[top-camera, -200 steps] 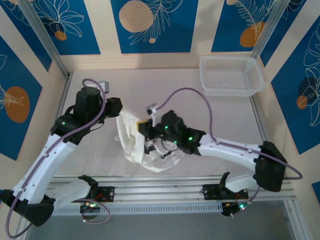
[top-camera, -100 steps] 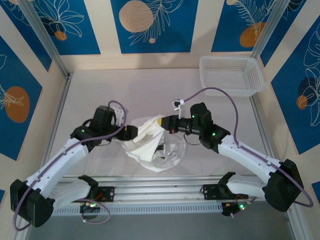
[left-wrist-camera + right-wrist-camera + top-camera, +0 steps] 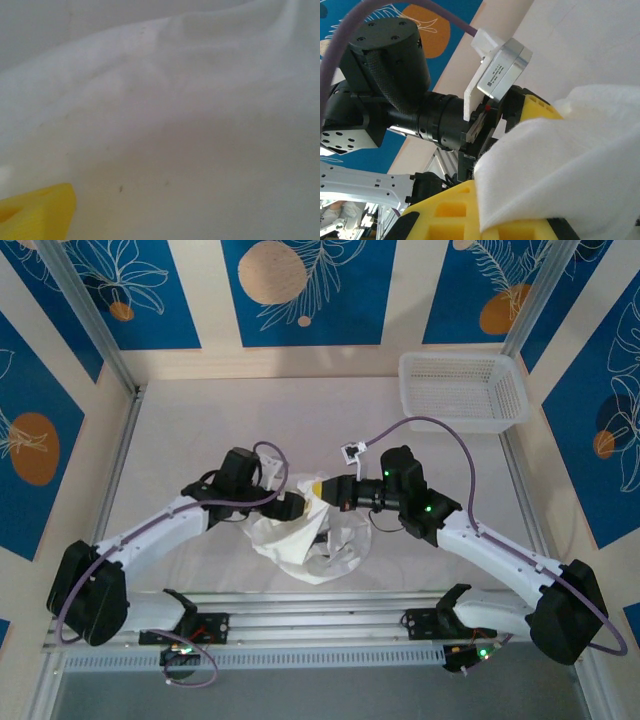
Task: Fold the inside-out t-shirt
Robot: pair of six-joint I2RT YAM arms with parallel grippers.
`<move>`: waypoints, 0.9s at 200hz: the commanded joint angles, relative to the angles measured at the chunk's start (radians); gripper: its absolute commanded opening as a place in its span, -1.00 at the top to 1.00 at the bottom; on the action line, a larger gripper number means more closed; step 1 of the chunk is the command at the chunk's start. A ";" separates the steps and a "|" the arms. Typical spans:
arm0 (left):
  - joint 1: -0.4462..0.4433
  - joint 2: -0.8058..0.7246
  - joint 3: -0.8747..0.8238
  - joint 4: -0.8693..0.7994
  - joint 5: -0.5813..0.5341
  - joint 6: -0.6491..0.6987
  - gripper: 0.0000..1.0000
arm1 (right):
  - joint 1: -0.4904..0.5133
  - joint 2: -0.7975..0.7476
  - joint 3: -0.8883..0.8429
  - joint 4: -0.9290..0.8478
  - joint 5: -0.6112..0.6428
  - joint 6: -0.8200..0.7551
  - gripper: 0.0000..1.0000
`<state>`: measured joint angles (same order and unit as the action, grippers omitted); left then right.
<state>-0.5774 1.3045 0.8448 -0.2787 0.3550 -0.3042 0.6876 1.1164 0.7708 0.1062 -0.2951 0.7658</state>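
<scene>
Right now the inside-out t-shirt (image 3: 305, 545) lies bunched in a wrinkled white heap on the table (image 3: 200, 430), near the middle of its near edge, between the two arms. Both arms reach in over it from either side, and their ends nearly meet above the far part of the heap.

The right gripper (image 3: 322, 487) is clamped on the t-shirt. From its wrist camera, a thick fold of white cloth (image 3: 570, 150) comes out from between its yellow fingers (image 3: 445, 210) and fills the right side of the view. From above, its yellow tip sits at the far edge of the heap, with the cloth falling away below it toward the near edge.

The left gripper (image 3: 296, 508) is just beside it on the left, pressed close against the upper left part of the bundle. Its wrist camera looks straight into soft, blurred white fabric (image 3: 190, 125), with one yellow finger (image 3: 35, 212) showing in the lower left corner. Its jaws are wide apart, and they do not hold any cloth yet. The right wrist camera sees that gripper's black body and a yellow finger (image 3: 537, 107) right up against the held fold.

A white mesh basket (image 3: 460, 422) stands at the far right corner of the table, well apart from the shirt.
</scene>
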 commanded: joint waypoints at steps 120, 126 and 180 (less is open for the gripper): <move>0.074 -0.208 0.161 0.042 0.412 -0.501 1.00 | -0.162 -0.086 -0.049 -0.226 0.302 -0.164 0.15; 0.073 -0.202 0.164 0.029 0.402 -0.501 1.00 | -0.112 -0.136 -0.062 -0.201 0.381 -0.200 0.15; 0.074 -0.190 0.189 0.019 0.375 -0.520 1.00 | 0.294 -0.118 -0.068 0.011 0.691 -0.439 0.12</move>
<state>-0.5125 1.1141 0.9894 -0.2310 0.7471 -0.8074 0.8948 0.8948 0.6777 0.0624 0.1795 0.4629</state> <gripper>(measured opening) 0.056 0.414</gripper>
